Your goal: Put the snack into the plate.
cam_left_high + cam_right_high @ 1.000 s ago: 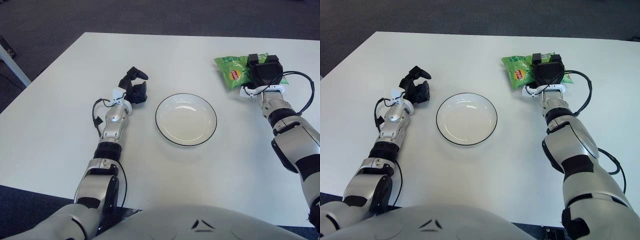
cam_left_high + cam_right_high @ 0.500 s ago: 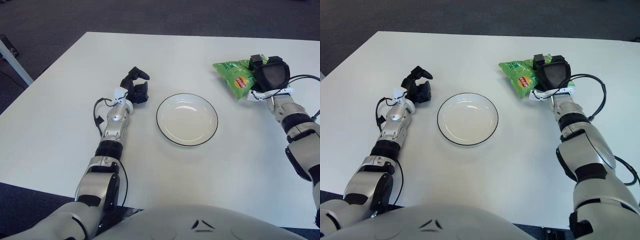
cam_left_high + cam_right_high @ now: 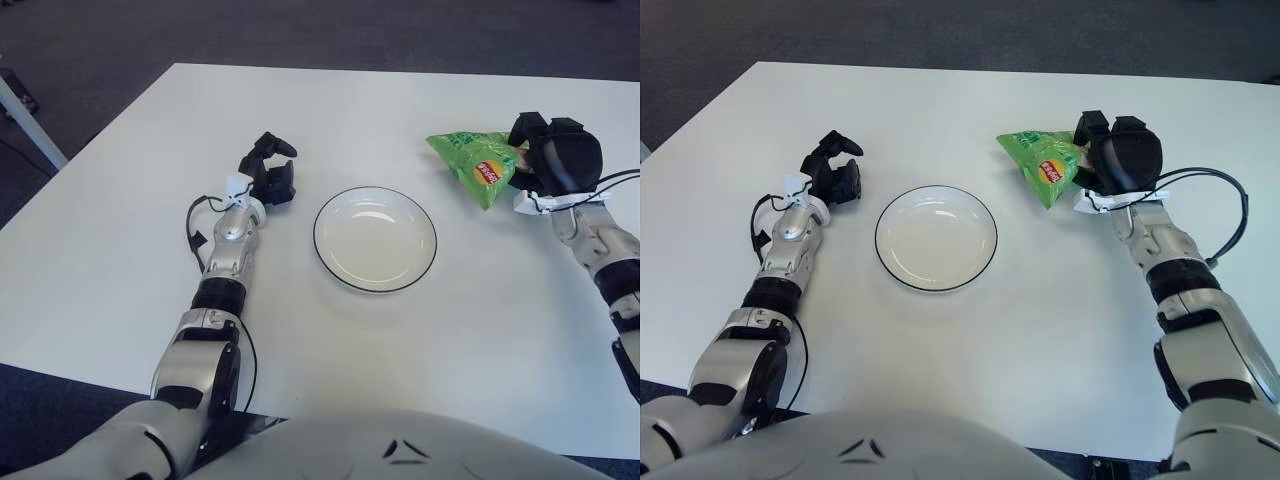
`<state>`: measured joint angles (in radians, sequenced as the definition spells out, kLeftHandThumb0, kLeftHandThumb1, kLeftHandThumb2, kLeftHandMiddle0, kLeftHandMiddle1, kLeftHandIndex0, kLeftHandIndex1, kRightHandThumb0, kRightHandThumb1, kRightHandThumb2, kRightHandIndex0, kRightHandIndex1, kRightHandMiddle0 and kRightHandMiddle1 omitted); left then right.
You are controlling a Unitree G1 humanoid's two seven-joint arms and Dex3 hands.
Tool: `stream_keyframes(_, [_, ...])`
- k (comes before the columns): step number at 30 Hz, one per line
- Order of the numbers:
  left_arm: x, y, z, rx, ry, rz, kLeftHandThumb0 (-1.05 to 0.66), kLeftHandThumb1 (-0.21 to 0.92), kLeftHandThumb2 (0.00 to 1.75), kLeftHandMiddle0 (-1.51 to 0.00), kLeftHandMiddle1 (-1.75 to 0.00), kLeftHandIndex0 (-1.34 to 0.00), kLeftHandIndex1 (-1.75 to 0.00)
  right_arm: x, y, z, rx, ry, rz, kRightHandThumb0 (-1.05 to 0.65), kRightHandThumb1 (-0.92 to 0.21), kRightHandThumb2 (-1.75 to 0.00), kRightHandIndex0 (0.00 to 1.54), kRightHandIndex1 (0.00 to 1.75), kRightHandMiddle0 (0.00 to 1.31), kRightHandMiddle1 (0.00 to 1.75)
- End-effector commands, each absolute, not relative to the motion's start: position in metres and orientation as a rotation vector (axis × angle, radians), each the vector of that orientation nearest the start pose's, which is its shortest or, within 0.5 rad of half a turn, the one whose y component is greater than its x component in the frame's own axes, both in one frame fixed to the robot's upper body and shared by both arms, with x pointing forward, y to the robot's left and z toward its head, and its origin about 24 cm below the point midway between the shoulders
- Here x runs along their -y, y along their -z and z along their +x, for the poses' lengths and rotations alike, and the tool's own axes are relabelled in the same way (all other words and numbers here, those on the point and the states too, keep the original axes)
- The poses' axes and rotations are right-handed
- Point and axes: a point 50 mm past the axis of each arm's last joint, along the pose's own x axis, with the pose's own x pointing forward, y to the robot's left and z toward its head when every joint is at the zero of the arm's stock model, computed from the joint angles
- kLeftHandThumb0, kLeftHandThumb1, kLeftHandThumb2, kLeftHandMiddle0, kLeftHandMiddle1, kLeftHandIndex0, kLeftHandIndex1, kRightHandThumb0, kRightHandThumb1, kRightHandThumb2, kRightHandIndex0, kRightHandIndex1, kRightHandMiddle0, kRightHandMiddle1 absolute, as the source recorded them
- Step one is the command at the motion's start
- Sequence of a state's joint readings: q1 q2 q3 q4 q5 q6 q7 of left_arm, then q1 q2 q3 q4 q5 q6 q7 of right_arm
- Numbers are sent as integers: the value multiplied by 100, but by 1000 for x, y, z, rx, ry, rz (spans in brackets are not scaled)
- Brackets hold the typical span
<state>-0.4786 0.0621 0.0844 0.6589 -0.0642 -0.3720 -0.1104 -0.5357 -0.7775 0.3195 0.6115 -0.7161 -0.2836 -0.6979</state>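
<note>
The right hand is pinching one end of the green snack bag right of the empty plate; the slack, dangling bag may be slipping free or landing short on the table, while the left hand is resting curled left of the plate.

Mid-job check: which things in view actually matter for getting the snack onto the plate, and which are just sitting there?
Part of the job:
- green snack bag, gripped by the right hand, right of the plate
- white plate, mid-table, nothing in it

Just there:
- left hand, idle left of the plate, holding nothing
- white table
</note>
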Motion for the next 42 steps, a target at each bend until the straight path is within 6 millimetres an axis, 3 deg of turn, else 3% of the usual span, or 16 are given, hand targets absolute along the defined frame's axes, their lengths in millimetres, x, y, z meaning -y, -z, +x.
stream_keyframes(1, [-145,-27,319,65,118,-13,-42,52,106,-123,-175,-46,-175,262,-154,323,628,331,-1402,0,-20,-145,72,170,46,175])
stream_keyframes(13, [-144,-26,321,63,98,-18,-43,49,110,-124,-175,-48,-175,256,-168,308,637,372,-1304,0,-10,-156,79,170,54,175])
stream_keyframes(14, [-144,-26,322,63,97,-16,-43,48,111,-124,-175,-49,-175,254,-170,307,643,375,-1292,-23,-22,-142,101,172,56,175])
stream_keyframes(17, [-144,-26,322,60,95,-16,-43,47,112,-124,-175,-49,-175,249,-174,306,660,377,-1263,-39,-30,-133,117,174,58,175])
stream_keyframes(20, [-144,-26,322,60,93,-19,-44,46,114,-125,-175,-50,-175,245,-179,305,677,373,-1244,-44,-33,-129,123,174,58,175])
stream_keyframes(42, [-144,-26,324,65,103,-12,-44,45,115,-124,-175,-51,-175,214,-208,296,874,328,-1153,-46,-35,-127,129,175,58,175])
